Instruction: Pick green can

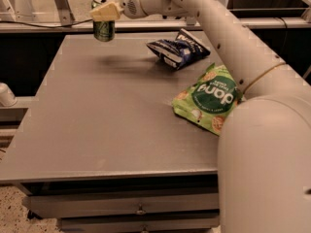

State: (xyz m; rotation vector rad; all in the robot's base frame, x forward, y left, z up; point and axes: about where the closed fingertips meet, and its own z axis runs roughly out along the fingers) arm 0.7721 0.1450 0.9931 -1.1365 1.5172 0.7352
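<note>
The green can (103,31) is a small slim dark-green can with pale markings, at the far left above the grey table (97,130). My gripper (103,17) comes in from the upper right and is shut on the can's top part. The can hangs a little above the tabletop, and its shadow lies on the table below and to the right. The can's silver top shows above the cream fingers (105,10).
A dark blue snack bag (177,50) lies at the back middle of the table. A flat green snack bag (209,98) with white lettering lies at the right edge, partly behind my arm. Metal rails run behind the table. Drawers (141,210) sit below its front edge.
</note>
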